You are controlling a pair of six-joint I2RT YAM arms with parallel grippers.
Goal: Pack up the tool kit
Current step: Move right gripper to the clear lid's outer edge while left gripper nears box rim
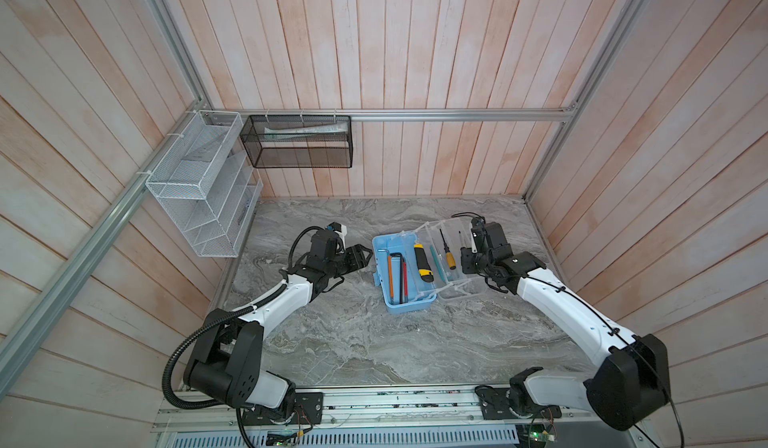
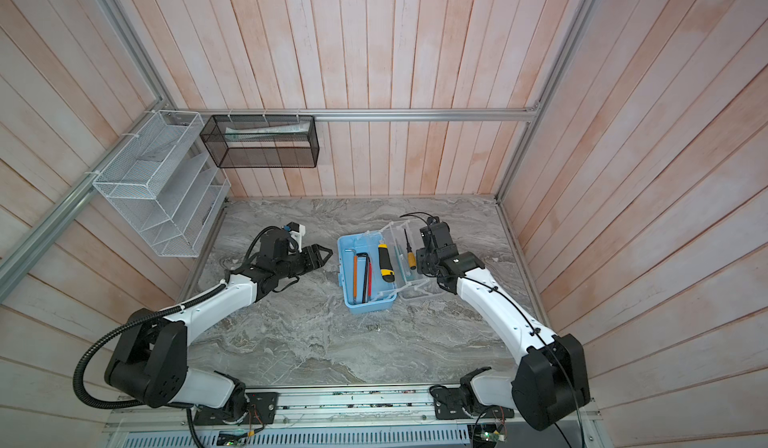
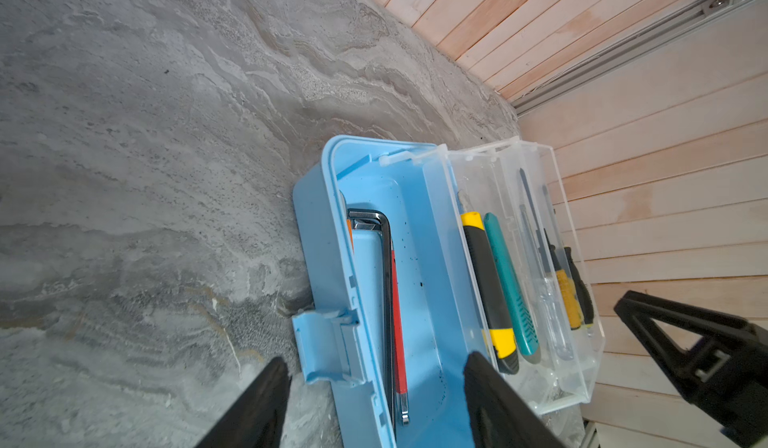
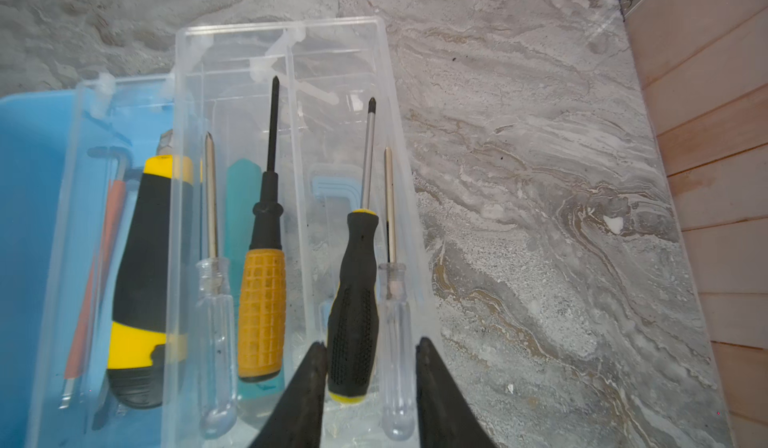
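Observation:
The tool kit (image 1: 409, 306) is a light-blue case lying open mid-table, its clear tray (image 1: 468, 293) swung out to the right. Hex keys (image 3: 388, 283) lie in the blue base. A yellow-black knife (image 1: 423, 263) and an orange-handled screwdriver (image 4: 262, 313) rest in the trays. My right gripper (image 4: 372, 342) hangs open over the outer tray. Between its fingers lie a black-handled screwdriver (image 4: 353, 300) and a clear-handled one (image 4: 392, 342); neither is pinched. My left gripper (image 1: 370, 254) stands open just left of the case, and in its wrist view the blue latch (image 3: 328, 346) lies between the fingers, untouched.
A white wire-mesh rack (image 1: 199, 188) hangs on the left wall and a black mesh basket (image 1: 299, 142) on the back wall. The wooden right wall (image 1: 582, 238) and its aluminium rail stand close behind the right arm. Grey marble table (image 1: 374, 350) spreads in front of the case.

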